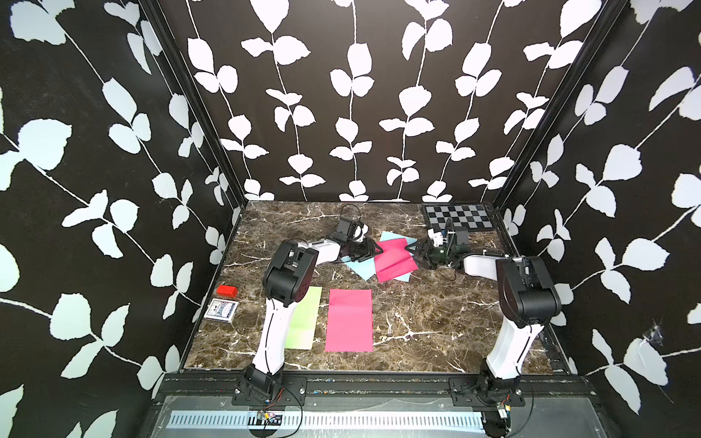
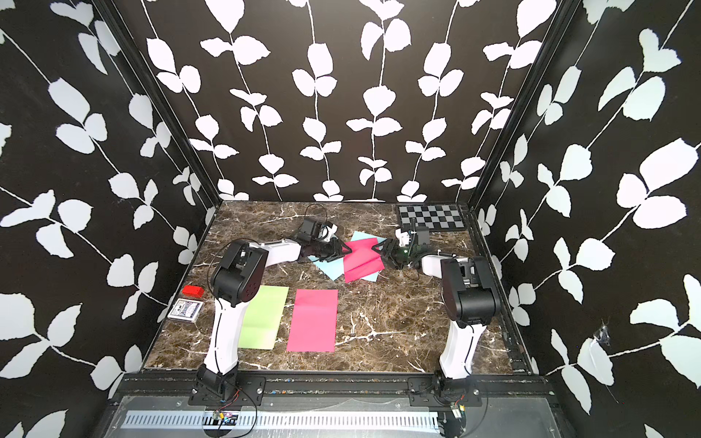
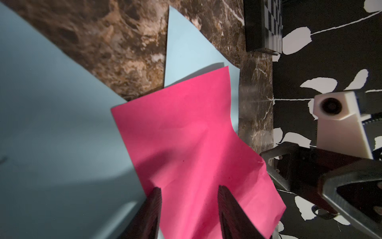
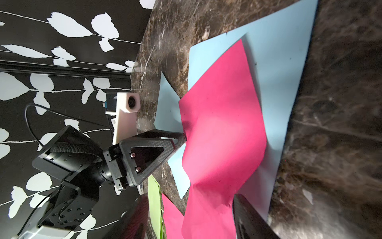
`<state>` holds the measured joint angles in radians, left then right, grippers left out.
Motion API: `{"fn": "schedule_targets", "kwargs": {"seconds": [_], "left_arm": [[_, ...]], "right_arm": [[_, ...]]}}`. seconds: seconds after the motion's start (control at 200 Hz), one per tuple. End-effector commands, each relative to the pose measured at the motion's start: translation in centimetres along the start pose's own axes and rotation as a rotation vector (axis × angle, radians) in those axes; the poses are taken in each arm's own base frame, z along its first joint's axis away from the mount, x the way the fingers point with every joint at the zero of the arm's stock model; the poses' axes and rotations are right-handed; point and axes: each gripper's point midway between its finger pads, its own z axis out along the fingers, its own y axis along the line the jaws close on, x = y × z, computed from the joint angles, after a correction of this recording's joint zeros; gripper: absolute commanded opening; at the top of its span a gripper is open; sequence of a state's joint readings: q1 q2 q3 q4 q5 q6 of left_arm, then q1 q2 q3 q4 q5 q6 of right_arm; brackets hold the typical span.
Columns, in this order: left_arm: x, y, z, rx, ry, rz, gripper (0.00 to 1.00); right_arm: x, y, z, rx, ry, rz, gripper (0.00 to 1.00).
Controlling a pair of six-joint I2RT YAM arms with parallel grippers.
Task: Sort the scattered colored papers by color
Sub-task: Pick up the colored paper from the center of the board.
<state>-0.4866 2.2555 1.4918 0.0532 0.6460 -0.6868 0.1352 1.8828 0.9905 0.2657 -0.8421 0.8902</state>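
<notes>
Toward the back of the marble table (image 1: 436, 303), a buckled hot pink sheet (image 1: 394, 261) lies across two light blue sheets (image 1: 362, 271). Nearer the front, a flat pink sheet (image 1: 349, 320) and a green sheet (image 1: 307, 322) lie side by side. The left gripper (image 1: 377, 249) and right gripper (image 1: 409, 249) flank the buckled sheet, fingers parted astride its opposite edges.

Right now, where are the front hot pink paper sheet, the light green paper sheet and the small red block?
Front hot pink paper sheet (image 1: 349, 320): in a top view, middle.
Light green paper sheet (image 1: 305, 322): in a top view, bare part.
Small red block (image 1: 227, 291): in a top view, top face.
</notes>
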Motion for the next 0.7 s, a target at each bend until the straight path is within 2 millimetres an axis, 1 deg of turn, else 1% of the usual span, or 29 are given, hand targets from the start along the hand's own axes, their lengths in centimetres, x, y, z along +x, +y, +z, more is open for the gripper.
{"fn": "schedule_targets", "kwargs": {"seconds": [0.0,0.225,0.42,0.55,0.695], "left_arm": [[1.4,1.7,0.8,-0.045,0.046,-0.03,0.47],[1.3,1.6,0.8,-0.042,0.044,-0.026,0.48],[1.4,1.6,0.8,-0.042,0.046,-0.028,0.47],[1.3,1.6,0.8,-0.042,0.046,-0.027,0.47],[1.4,1.7,0.8,-0.044,0.047,-0.028,0.47]], "right_arm": [[1.1,-1.0,0.1,0.009,0.012,0.027,0.63],[2.2,-2.2,-0.3,0.045,0.011,0.043,0.64],[3.0,-2.6,-0.5,0.047,0.021,0.05,0.63],[3.0,-2.2,-0.4,0.019,0.022,0.042,0.62],[2.5,-0.8,-0.5,-0.022,0.017,0.029,0.59]]}}
